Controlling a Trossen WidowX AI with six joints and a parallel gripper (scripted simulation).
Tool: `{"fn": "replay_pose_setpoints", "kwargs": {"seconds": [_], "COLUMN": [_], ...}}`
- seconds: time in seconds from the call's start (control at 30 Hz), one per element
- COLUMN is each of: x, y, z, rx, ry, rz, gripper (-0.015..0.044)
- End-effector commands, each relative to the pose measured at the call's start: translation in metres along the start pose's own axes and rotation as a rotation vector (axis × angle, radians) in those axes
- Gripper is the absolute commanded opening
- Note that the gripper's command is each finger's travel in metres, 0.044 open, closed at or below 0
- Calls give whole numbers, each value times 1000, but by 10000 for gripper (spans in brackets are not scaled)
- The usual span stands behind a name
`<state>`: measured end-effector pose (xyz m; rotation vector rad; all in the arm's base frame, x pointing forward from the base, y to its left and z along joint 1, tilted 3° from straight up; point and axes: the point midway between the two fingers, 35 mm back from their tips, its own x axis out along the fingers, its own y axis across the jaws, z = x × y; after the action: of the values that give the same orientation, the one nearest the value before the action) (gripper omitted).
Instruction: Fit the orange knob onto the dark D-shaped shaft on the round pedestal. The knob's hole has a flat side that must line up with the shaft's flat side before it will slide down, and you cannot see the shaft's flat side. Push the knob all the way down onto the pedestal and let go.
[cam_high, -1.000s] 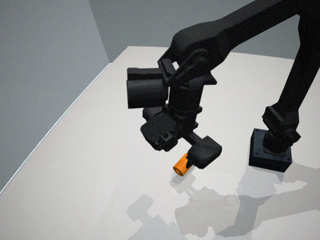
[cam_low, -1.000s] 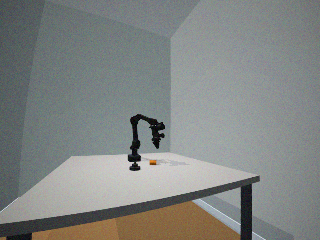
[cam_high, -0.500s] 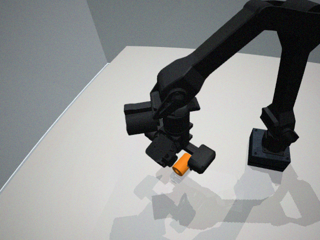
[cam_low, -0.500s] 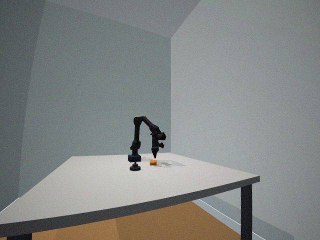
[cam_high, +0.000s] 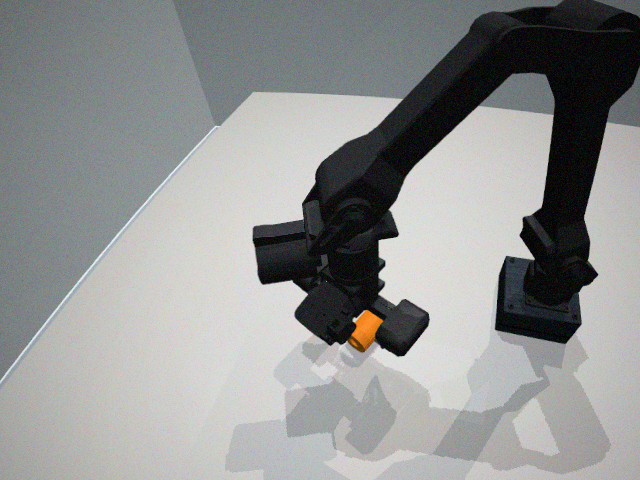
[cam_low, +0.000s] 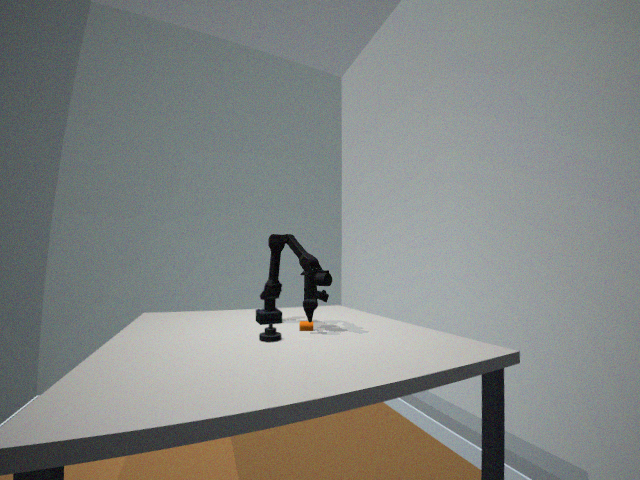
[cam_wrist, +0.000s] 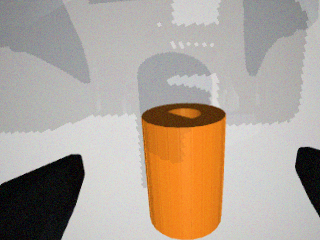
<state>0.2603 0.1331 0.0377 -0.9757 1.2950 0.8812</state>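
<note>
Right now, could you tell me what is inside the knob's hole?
The knob lies on its side on the table between the open gripper's fingers. Its hole shows a lit orange inner wall with a straight edge on one side; its depth stays hidden.
</note>
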Motion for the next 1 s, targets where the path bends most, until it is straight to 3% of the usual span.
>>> {"fn": "replay_pose_setpoints", "kwargs": {"seconds": [0.0,0.57,0.8,0.97], "x": [10,35,35,35], "y": [1,1,1,1], "z": [-2,-2,-2,-2], "rx": [-4,-4,-4,-4], "ry": [12,12,12,12], "rz": [5,5,5,5], "gripper": [440,440,256,240]}}
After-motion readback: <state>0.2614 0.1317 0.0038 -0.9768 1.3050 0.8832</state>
